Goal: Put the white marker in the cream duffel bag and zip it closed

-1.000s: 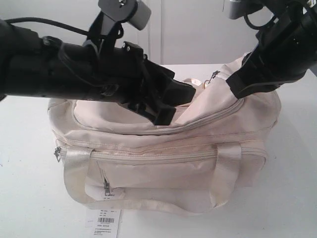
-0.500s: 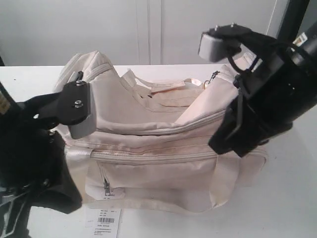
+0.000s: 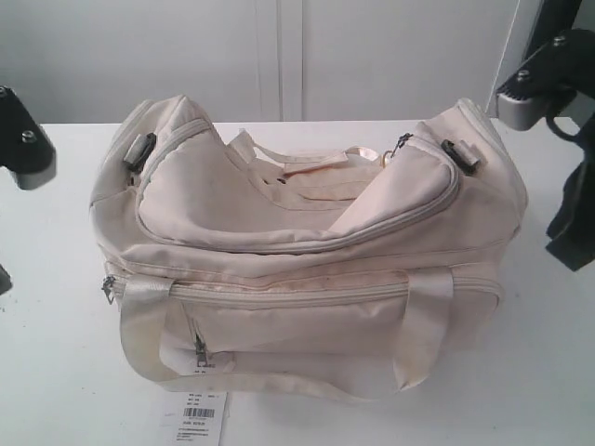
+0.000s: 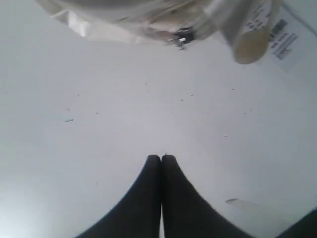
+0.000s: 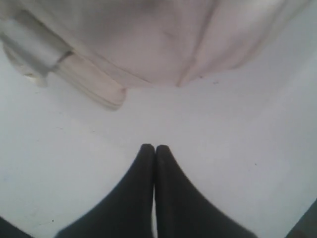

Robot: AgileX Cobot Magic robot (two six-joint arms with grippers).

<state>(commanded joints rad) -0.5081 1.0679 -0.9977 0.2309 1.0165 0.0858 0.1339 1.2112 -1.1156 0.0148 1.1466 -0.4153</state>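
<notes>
The cream duffel bag (image 3: 307, 251) stands in the middle of the white table, its curved top zipper (image 3: 307, 243) lying in a closed line along the front. No white marker shows in any view. My left gripper (image 4: 161, 157) is shut and empty over bare table, apart from the bag's end (image 4: 124, 15). On the other side my right gripper (image 5: 154, 147) is also shut on nothing, a short way from the bag's other end (image 5: 163, 39). In the exterior view only parts of the left arm (image 3: 20, 144) and right arm (image 3: 567, 186) show at the frame edges.
A white barcode tag (image 3: 203, 416) lies on the table in front of the bag and also shows in the left wrist view as the tag (image 4: 282, 37). Webbing handles (image 3: 423, 325) hang down the front. A white wall stands behind the table (image 3: 56, 372).
Both arms have pulled away from the bag's top to the left and right edges of the view. The bag's top lies as it did before.
</notes>
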